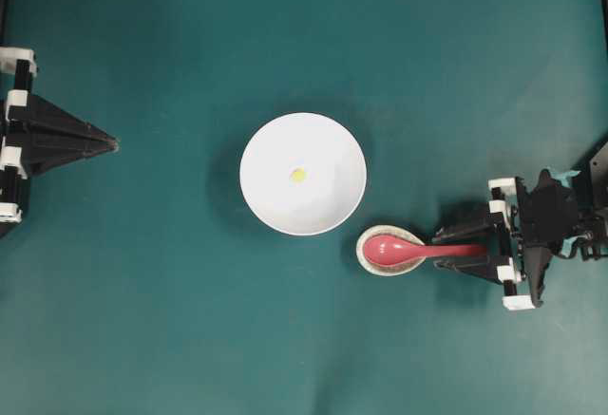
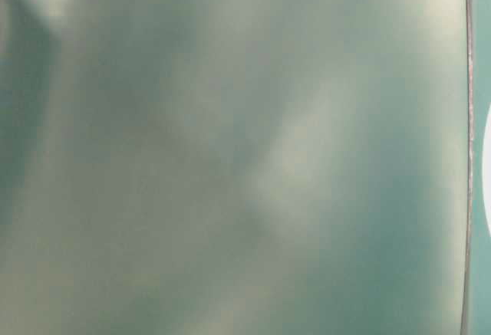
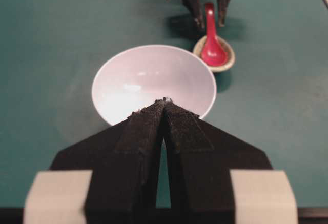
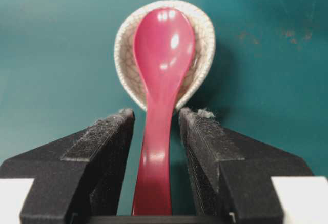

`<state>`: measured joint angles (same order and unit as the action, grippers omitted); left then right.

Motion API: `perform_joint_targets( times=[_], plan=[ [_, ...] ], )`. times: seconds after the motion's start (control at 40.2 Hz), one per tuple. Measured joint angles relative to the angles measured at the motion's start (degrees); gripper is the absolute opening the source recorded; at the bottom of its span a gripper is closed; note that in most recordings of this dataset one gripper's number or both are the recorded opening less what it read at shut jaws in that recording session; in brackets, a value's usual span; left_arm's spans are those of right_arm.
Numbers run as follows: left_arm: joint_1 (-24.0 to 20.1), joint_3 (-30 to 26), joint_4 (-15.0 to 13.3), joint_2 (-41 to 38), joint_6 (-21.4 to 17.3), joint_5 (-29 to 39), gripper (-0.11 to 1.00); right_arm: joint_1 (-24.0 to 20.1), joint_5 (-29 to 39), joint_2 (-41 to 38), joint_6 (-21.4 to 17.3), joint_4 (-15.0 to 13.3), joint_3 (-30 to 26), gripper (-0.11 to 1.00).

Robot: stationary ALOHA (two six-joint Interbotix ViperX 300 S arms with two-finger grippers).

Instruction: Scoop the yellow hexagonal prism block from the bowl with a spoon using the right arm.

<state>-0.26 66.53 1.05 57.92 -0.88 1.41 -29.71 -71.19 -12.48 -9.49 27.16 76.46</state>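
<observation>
Pink-red spoon [image 4: 163, 70] handle lies between the right gripper [image 4: 156, 119] fingers, spread, ungrasped; left gripper [image 3: 165, 103] clenched

Even, fairly bright light falls on the green table mat [image 1: 142, 320] in the overhead view, which is sharp, with soft short shadows beside the bowl [image 1: 302, 174]. The table-level view is a pale, washed-out blur; only a narrow strip at its right edge is in focus. Small white highlights glint on the glossy spoon [image 4: 160, 75] in the right wrist view. Both wrist views blur the nearest finger pads [image 3: 146, 147] at their bottom edges.
</observation>
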Motion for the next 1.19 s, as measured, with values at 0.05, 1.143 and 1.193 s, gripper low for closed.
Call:
perform_joint_targets(
  times=[0.05,1.143,1.193],
  plan=[
    [0.0,0.0,0.09,0.0,0.0,0.0,-0.01,0.0,0.09,0.0,0.09,0.0,0.0,0.47],
    [0.0,0.0,0.09,-0.09,0.0,-0.09,-0.01,1.23,0.35,4.39,2.72,2.29,-0.44,0.24],
    [0.0,0.0,0.0,-0.09,0.0,0.0,-0.01,1.32,1.05,5.98,3.96,2.37,-0.44,0.24]
  ],
)
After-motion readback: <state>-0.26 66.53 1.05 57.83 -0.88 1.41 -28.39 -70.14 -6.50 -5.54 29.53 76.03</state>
